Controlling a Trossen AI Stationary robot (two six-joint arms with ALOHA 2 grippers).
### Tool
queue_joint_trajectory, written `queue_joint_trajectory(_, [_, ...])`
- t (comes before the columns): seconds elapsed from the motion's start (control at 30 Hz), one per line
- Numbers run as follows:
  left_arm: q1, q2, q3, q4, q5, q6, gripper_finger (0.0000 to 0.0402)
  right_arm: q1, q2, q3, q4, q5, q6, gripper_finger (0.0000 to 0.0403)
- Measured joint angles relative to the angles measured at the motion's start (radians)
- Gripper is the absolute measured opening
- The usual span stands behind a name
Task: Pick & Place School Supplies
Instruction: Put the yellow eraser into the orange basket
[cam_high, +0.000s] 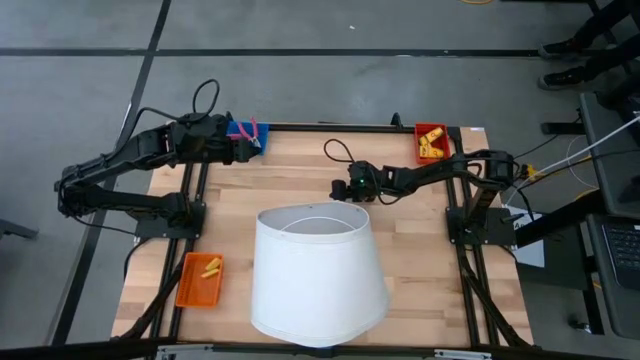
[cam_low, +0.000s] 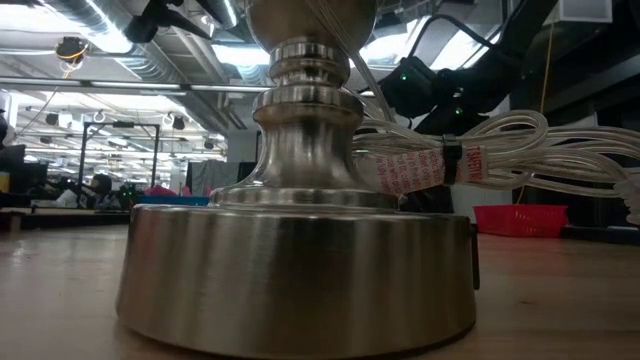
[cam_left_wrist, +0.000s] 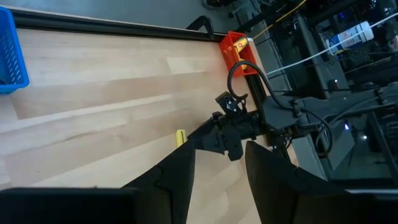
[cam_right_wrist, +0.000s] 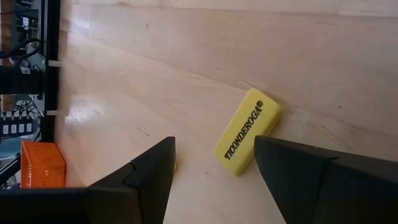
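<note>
From above, a wooden bench (cam_high: 420, 250) carries a big white lampshade (cam_high: 318, 275) near its front edge, a blue tray (cam_high: 243, 131) at the far left corner, a red tray (cam_high: 431, 141) with yellow pieces at the far right corner, and an orange tray (cam_high: 199, 279) with a few yellow sticks at the near left. The left gripper (cam_high: 252, 146) sits at the blue tray, where a pink-handled pair of pliers (cam_high: 256, 131) rests on the tray's edge; whether the fingers touch it cannot be told from here. The right gripper (cam_high: 338, 190) reaches toward the bench's middle, just behind the lampshade. In the low view a brushed metal lamp base (cam_low: 296, 268) fills most of the picture, with a bundled white cord (cam_low: 500, 160) beside it and the red tray far off on the right. The left wrist view shows that arm's two dark fingers (cam_left_wrist: 171, 180) parted with nothing between them, looking across the bench at the right arm and a small yellow piece lying beside its tip. The right wrist view shows its fingers (cam_right_wrist: 149, 171) spread wide and empty, hovering over a yellow eraser (cam_right_wrist: 247, 131) that lies flat on the bench, showing in the gap between them and untouched.
</note>
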Motion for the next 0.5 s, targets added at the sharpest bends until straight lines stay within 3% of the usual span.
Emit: queue_joint_trajectory(0.5, [0.0, 0.0, 0.0, 0.024, 0.0, 0.0, 0.0137, 0.013, 0.0, 0.0, 0.007, 0.011, 0.015, 0.0224])
